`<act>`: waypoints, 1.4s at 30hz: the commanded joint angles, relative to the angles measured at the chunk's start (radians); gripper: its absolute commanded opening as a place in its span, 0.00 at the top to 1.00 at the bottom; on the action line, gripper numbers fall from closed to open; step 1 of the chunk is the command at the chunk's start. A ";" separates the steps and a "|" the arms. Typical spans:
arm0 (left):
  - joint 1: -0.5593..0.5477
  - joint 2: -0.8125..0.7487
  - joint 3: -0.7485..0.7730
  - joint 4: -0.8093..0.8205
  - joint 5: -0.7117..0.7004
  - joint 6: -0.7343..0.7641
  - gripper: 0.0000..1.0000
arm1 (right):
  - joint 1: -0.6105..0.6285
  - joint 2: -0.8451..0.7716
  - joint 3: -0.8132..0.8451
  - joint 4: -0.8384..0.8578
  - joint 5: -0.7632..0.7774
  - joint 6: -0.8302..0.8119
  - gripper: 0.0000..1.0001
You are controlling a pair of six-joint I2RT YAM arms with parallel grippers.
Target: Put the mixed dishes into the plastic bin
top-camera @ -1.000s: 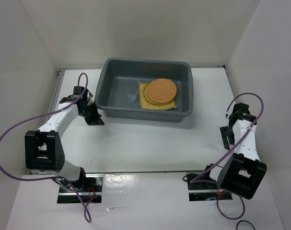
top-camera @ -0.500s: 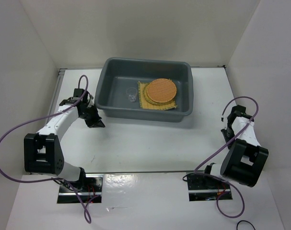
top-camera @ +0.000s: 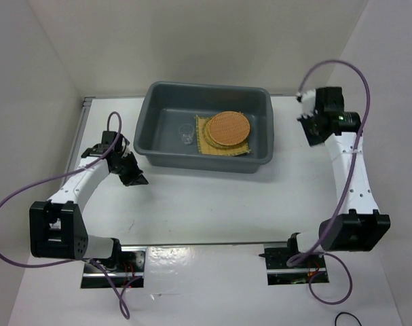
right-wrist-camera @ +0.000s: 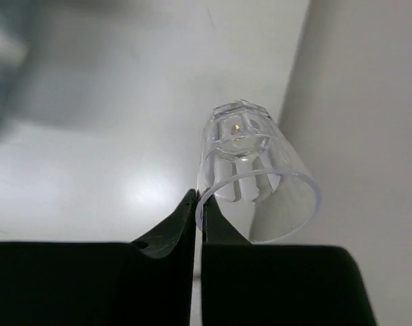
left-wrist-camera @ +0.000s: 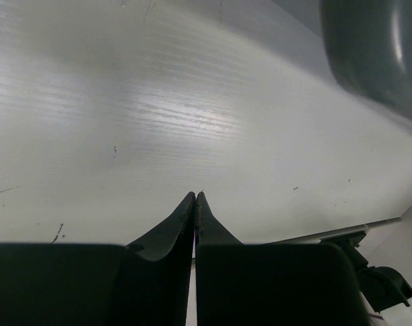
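The grey plastic bin [top-camera: 206,87] stands at the back middle of the table. In it lie an orange woven disc [top-camera: 228,127] on a yellow woven mat [top-camera: 207,143], with a small clear cup [top-camera: 186,134] to their left. My right gripper [right-wrist-camera: 197,197] is shut on the rim of another clear cup [right-wrist-camera: 250,173], which hangs above the table. Seen from above, the right gripper [top-camera: 310,129] is raised just right of the bin. My left gripper [left-wrist-camera: 195,195] is shut on nothing, low over the table left of the bin [left-wrist-camera: 375,47].
White walls enclose the table on the left, back and right. The right wall stands close behind the held cup. Purple cables loop from both arms. Bare white tabletop lies in front of the bin.
The right arm swung from low at the near right up to the far right beside the bin, and its gripper shut on a clear cup. The left arm shifted slightly.
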 commanded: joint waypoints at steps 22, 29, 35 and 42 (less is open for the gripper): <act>-0.003 -0.259 -0.059 0.001 -0.063 -0.186 0.93 | 0.848 0.828 0.962 -0.188 -0.246 0.038 1.00; 0.006 -0.357 -0.091 -0.053 -0.093 -0.206 0.90 | 0.848 1.010 1.086 -0.197 -0.326 0.028 1.00; 0.006 -0.367 -0.091 -0.087 -0.103 -0.197 0.90 | 0.877 1.180 1.330 -0.226 -0.329 0.018 1.00; 0.015 -0.357 -0.082 -0.096 -0.103 -0.188 0.89 | 0.907 1.269 1.434 -0.235 -0.257 0.031 0.98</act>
